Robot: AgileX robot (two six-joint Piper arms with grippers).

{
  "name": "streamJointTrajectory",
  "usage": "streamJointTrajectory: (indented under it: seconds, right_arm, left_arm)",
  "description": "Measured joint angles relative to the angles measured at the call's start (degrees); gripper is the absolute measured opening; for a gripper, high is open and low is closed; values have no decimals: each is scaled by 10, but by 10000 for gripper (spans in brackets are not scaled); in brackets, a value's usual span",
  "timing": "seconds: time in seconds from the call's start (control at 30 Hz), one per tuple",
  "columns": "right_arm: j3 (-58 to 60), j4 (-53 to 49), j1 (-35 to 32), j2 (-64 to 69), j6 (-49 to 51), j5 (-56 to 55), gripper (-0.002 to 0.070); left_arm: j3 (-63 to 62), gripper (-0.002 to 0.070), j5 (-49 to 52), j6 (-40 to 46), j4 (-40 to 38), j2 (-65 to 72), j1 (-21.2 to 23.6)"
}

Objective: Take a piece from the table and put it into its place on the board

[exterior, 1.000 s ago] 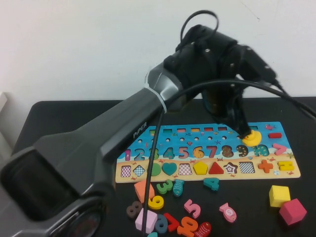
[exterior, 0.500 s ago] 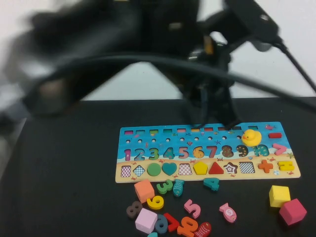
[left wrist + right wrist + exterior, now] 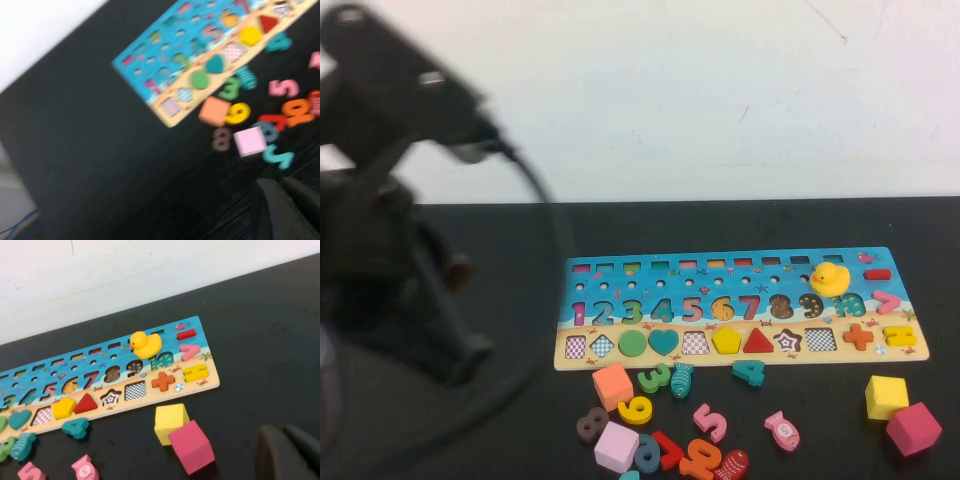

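The pentagon [image 3: 726,340] is sitting in the board [image 3: 740,308] while the left gripper [image 3: 287,210] is hanging clenched and empty over the table [image 3: 520,240], the right gripper [image 3: 287,452] likewise clenched.

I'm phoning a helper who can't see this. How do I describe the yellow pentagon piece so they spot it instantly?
Find the long blue and sandy board on the black table. Along its bottom row of shapes, the yellow pentagon sits in its recess between a checkered square recess and a red triangle.

Bright, even lighting, soft shadows under the blocks. Left arm [image 3: 390,200] badly motion-smeared in the high view; left wrist view blurry all over. Right wrist view crisp, no glare.
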Motion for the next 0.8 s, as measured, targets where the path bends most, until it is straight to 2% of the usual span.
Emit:
streamJointTrajectory:
  seconds: [0.3,0.43,0.5,0.67,0.8]
  right_arm:
    - [0,0,0,0,0,0,19]
    - [0,0,0,0,0,0,19]
    - [0,0,0,0,0,0,19]
    - [0,0,0,0,0,0,19]
    - [0,0,0,0,0,0,19]
  left_arm:
    - [97,0,12,-32,55,-114,0]
    - [199,0,-69,-58,68,-187,22]
    - [252,0,-124,-76,69,-225,57]
    - [390,0,-253,-93,42,-326,188]
    - [487,0,-335,-54,3,-400,291]
